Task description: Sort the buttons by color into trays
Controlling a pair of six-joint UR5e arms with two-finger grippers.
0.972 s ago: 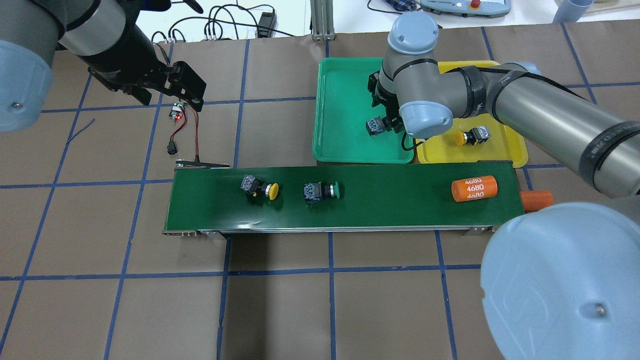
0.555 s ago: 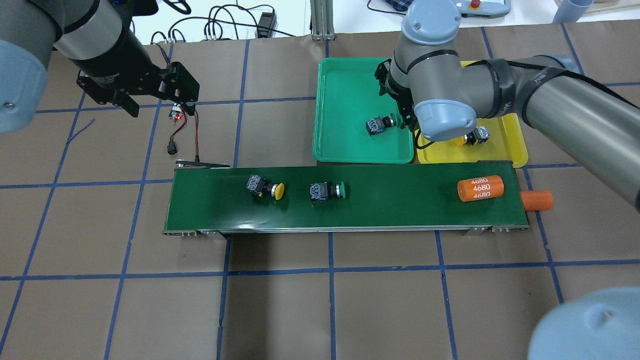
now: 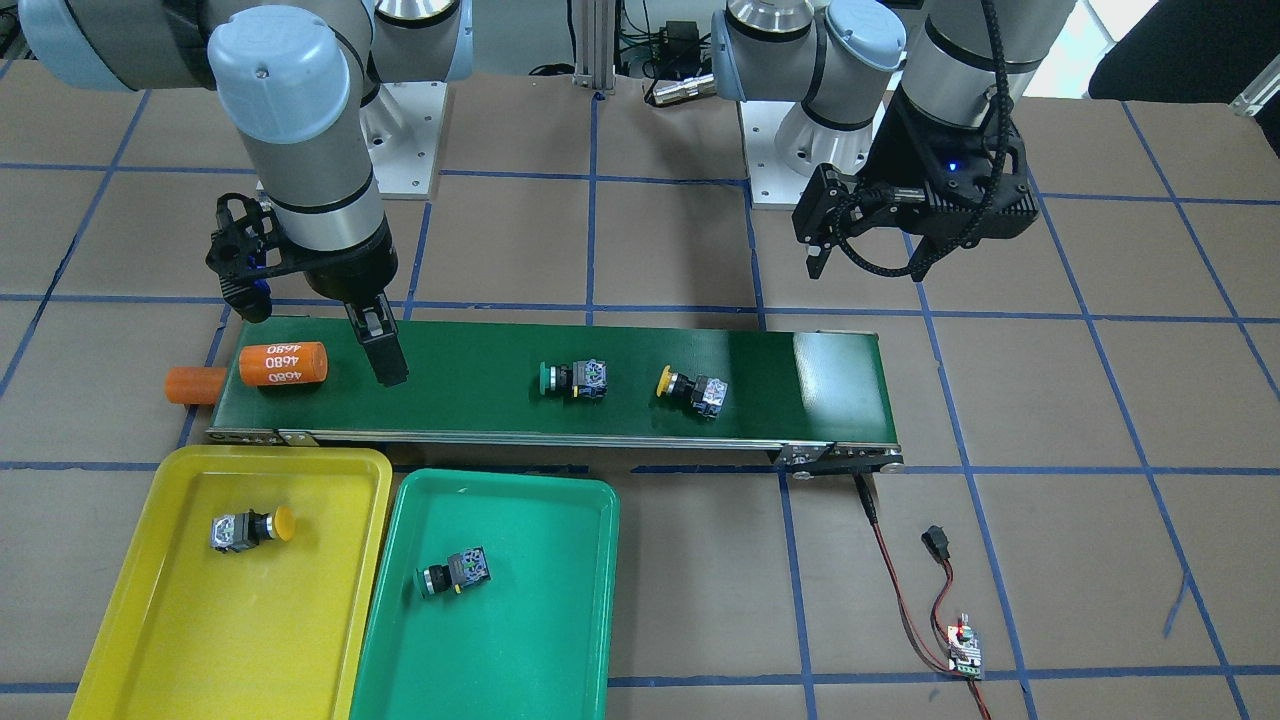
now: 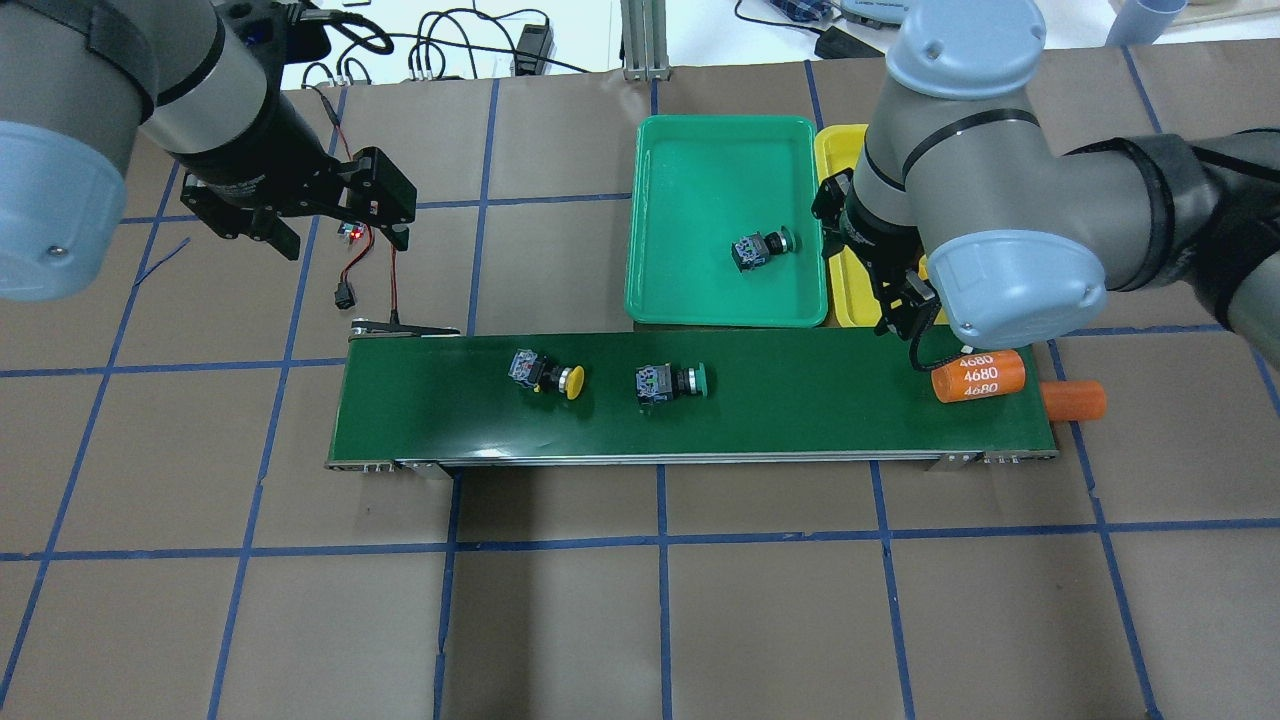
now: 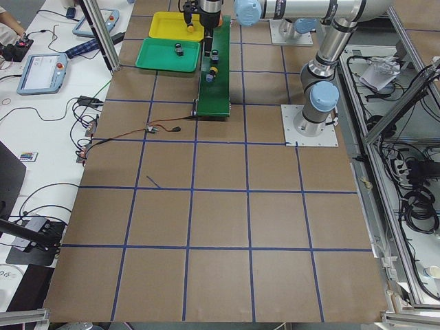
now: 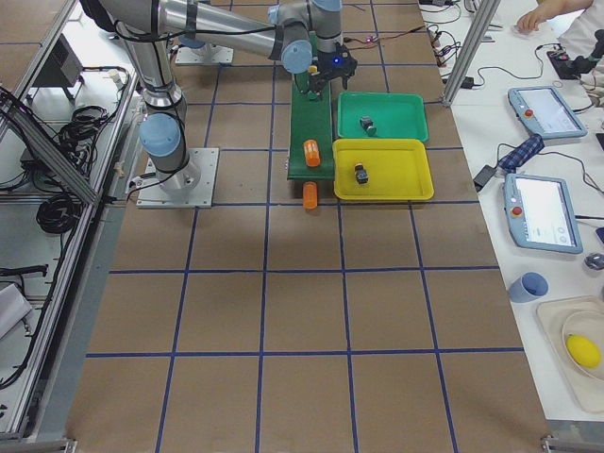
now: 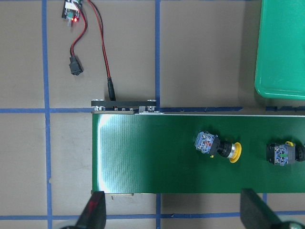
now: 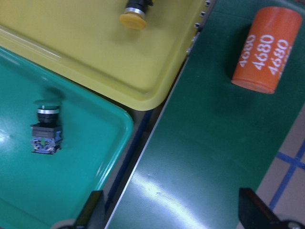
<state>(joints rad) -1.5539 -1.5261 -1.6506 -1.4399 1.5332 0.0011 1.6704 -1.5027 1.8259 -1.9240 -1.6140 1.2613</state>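
A yellow button (image 4: 548,374) and a green button (image 4: 670,381) lie on their sides on the conveyor belt (image 4: 800,420); both show in the left wrist view, the yellow button (image 7: 218,146) and the green button (image 7: 283,154). Another green button (image 4: 760,247) lies in the green tray (image 4: 690,180). Another yellow button (image 3: 250,528) lies in the yellow tray (image 3: 200,620); the right arm hides it in the overhead view. My right gripper (image 3: 320,340) is open and empty above the belt's right end, by the trays. My left gripper (image 4: 345,235) is open and empty, high above the belt's left end.
An orange cylinder marked 4680 (image 4: 978,375) lies on the belt under my right wrist. A second orange cylinder (image 4: 1073,400) lies just off the belt's right end. A small circuit board with red and black wires (image 3: 963,648) lies by the belt's left end.
My right gripper has moved off the green tray toward the belt's right end, leaving the green button in the tray. The buttons and cylinder on the belt have drifted right.
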